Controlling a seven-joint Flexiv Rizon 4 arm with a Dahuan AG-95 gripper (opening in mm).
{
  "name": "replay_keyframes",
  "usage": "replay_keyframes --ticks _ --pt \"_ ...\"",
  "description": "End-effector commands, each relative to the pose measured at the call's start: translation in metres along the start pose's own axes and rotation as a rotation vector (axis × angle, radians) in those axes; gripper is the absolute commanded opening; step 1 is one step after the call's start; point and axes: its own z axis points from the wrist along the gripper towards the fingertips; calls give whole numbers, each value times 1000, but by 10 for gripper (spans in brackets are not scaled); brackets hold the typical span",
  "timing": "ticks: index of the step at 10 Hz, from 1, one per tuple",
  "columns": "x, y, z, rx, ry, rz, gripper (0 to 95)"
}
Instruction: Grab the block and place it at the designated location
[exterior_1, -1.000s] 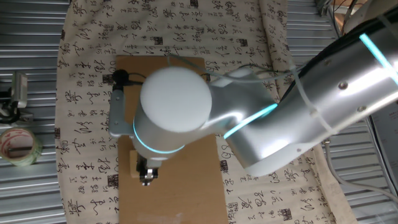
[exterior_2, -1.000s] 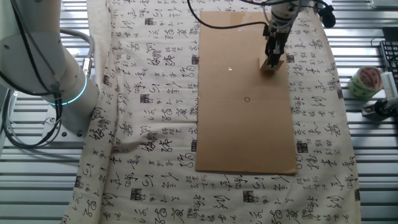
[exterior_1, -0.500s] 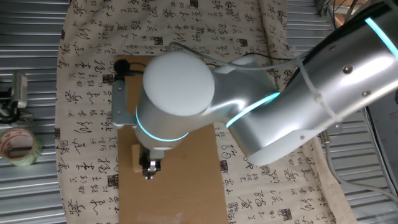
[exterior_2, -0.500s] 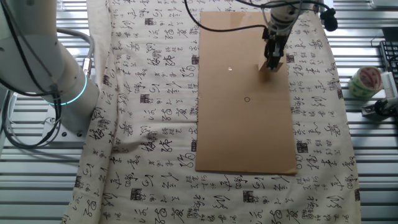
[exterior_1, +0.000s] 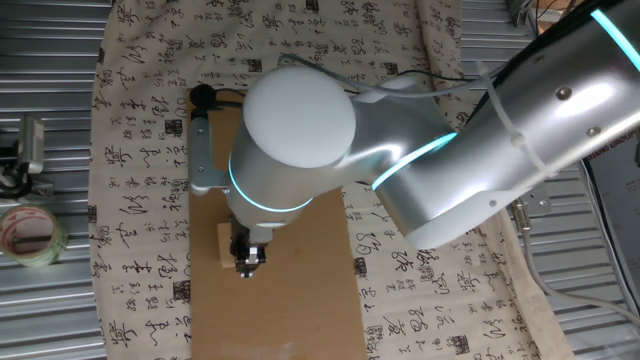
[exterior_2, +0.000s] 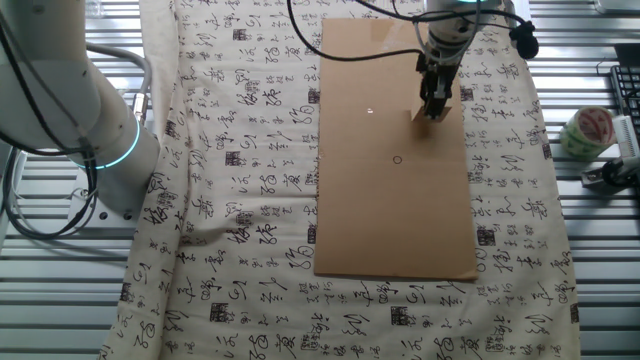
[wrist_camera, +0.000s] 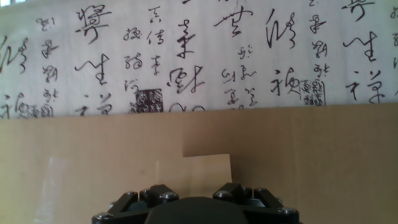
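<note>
Clearly the gripper (exterior_2: 436, 106) has its two fingers closed against opposite sides of the block (exterior_1: 226, 246), the pale wooden cube pinched between them. From one fixed view only the cube's left part shows beside the dark fingertips, the rest hidden behind the black gripper. In the other fixed view the cube is a small tan corner at the fingers' lower end, over the cardboard sheet (exterior_2: 395, 220); whether it touches the sheet or hangs just above it cannot be told. The hand view shows the block (wrist_camera: 194, 175) as a pale square straight ahead of the finger mounts, with the sheet's far edge beyond it and the printed cloth (wrist_camera: 199, 56) past that.

The designated location (exterior_2: 397, 160), a tiny black ring drawn on the cardboard, lies apart from the block, nearer the sheet's middle and toward its left side in that view. Bare cardboard lies between block and ring. The sheet's right edge runs near the gripper. A tape roll (exterior_2: 584, 132) sits well off the cloth on the ribbed metal table (exterior_2: 570, 250), far from the fingers.
</note>
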Motion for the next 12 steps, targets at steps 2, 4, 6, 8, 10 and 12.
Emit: replay_keyframes --ticks 2,4,6,8,10,12 --pt "2 -3 0 1 -8 -1 0" --pt "4 -8 -1 2 -8 -9 0" --pt "6 -13 -2 3 -7 -17 0" --pt "10 -18 -3 3 -8 -25 0" --pt "12 -18 -2 3 -10 -27 0" --pt "14 -19 -1 3 -12 -30 0"
